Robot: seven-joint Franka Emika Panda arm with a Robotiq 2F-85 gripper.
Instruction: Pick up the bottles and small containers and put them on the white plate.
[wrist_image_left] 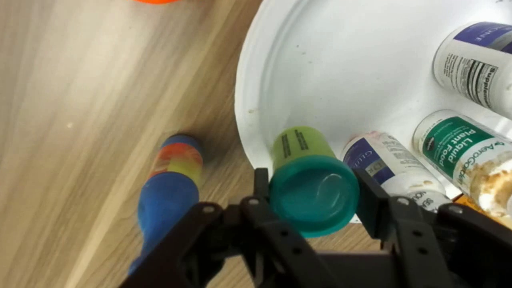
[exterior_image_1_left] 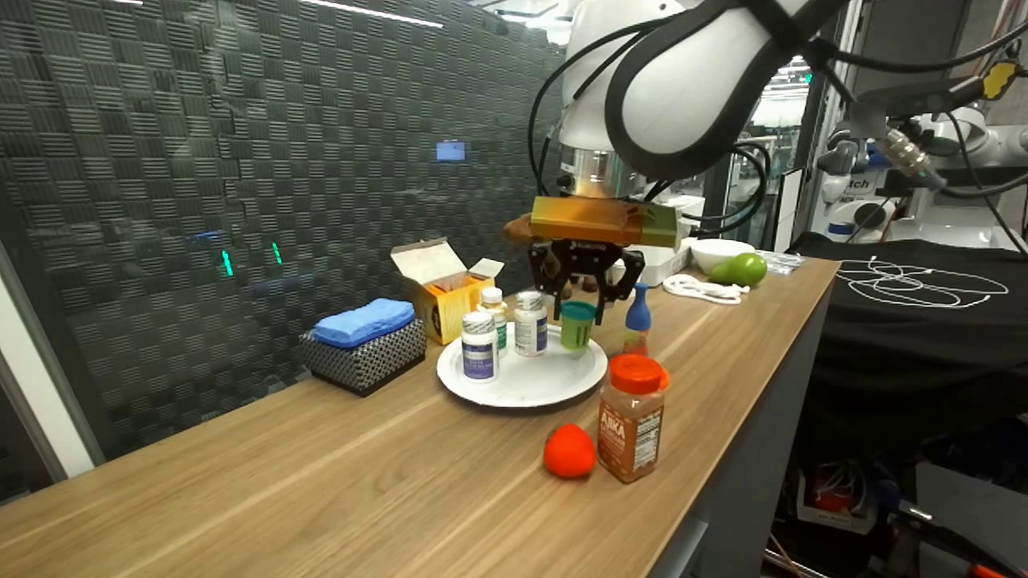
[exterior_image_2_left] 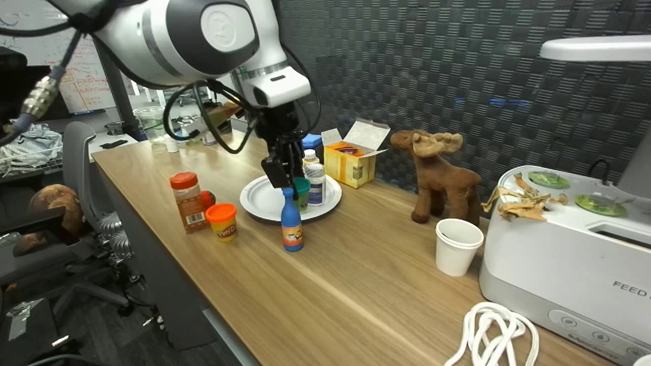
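The green tub [wrist_image_left: 309, 172] is held by the half-spread end effector [wrist_image_left: 313, 186]; in the wrist view, the blue bottle [wrist_image_left: 170, 196] is seen at its nine o'clock.

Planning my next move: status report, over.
Hand closed on teal-lidded green plastic tub. Tub over round white plate; contact unclear. Nearest white pill bottle may crowd release.

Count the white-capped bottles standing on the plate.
3, in an exterior view: the nearer purple-labelled bottle, the green-labelled bottle partly behind it, and the farther purple-labelled bottle, beside the green tub. No more seem hidden.
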